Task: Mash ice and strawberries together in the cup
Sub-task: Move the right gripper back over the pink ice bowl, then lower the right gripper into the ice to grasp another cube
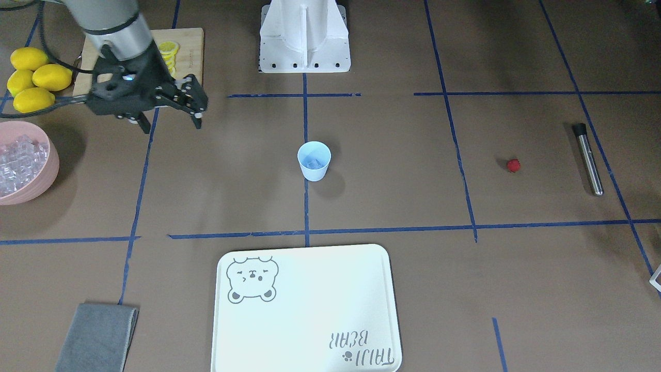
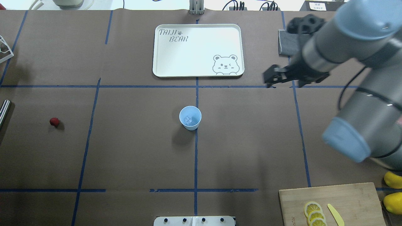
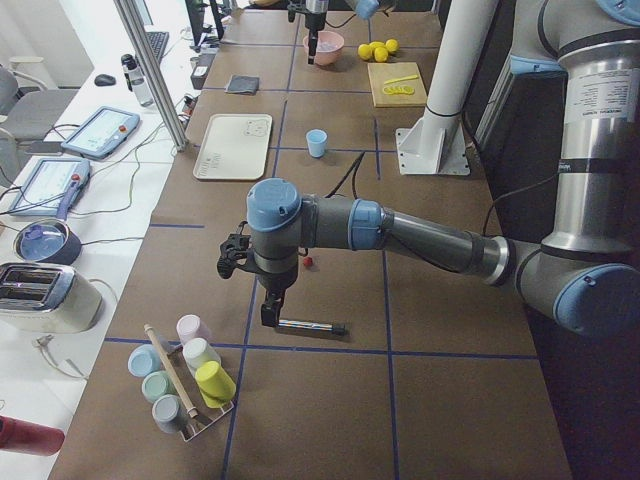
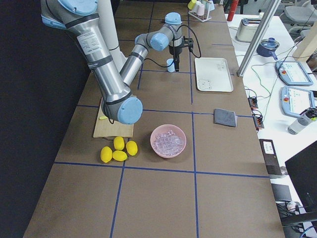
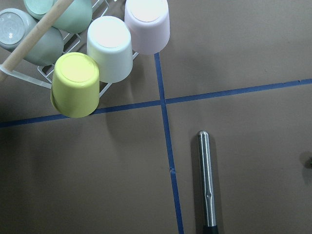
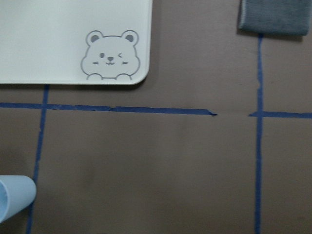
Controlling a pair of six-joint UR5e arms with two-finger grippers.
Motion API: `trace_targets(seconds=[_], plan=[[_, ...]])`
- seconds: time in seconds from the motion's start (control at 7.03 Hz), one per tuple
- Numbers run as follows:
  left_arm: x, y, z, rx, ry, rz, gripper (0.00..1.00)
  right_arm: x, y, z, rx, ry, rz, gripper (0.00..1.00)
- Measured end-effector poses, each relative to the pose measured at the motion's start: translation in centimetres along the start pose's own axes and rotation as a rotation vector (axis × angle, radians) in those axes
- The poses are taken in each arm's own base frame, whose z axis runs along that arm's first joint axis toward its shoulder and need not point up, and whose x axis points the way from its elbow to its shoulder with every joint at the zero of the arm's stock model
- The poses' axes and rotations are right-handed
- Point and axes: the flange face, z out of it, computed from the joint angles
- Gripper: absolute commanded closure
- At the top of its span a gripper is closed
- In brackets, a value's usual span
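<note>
The light blue cup (image 1: 314, 161) stands upright mid-table with a piece of ice (image 2: 188, 120) inside. More ice (image 1: 18, 157) fills the pink bowl (image 1: 49, 170). A red strawberry (image 1: 513, 165) lies alone on the robot's left side. My right gripper (image 1: 197, 111) hovers open and holding nothing between the cup and the bowl, well off the table. My left gripper (image 3: 270, 318) hangs high above a steel muddler (image 5: 206, 180). It is open.
A white bear tray (image 1: 307, 310) lies beyond the cup. Lemons (image 1: 33, 77) and a cutting board (image 2: 345, 201) with lemon slices sit near the right arm. A grey cloth (image 1: 98, 338) lies at the far edge. A rack of cups (image 5: 97, 44) stands by the muddler.
</note>
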Motion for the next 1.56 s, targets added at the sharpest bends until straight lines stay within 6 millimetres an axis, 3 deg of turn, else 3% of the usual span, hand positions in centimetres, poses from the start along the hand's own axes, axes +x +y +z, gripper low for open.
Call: trace_targets(seconds=[0.28, 0.43, 0.57, 0.85, 1.0, 1.28, 1.56], plan=[[0.2, 0.0, -0.2, 0.004, -0.001, 0.003, 0.00, 12.5, -1.0, -1.7, -0.027, 0.054, -0.083, 0.00], [0.3, 0.0, -0.3, 0.006, -0.001, 0.005, 0.00, 17.3, -0.9, -2.0, -0.047, 0.072, -0.113, 0.00], [0.3, 0.0, -0.3, 0.007, -0.001, 0.006, 0.00, 21.1, -0.5, -1.6, -0.069, 0.077, -0.132, 0.00], [0.3, 0.0, -0.3, 0.006, -0.001, 0.006, 0.00, 27.8, 1.1, 1.0, -0.074, 0.042, -0.132, 0.00], [0.3, 0.0, -0.3, 0.006, -0.001, 0.006, 0.00, 30.7, 1.5, 2.6, -0.065, 0.023, -0.131, 0.00], [0.1, 0.0, -0.1, 0.003, 0.000, 0.003, 0.00, 34.6, 1.5, 5.6, -0.067, 0.013, -0.135, 0.01], [0.1, 0.0, 0.0, 0.003, 0.000, 0.003, 0.00, 36.8, 1.1, 8.3, -0.070, 0.014, -0.156, 0.01]])
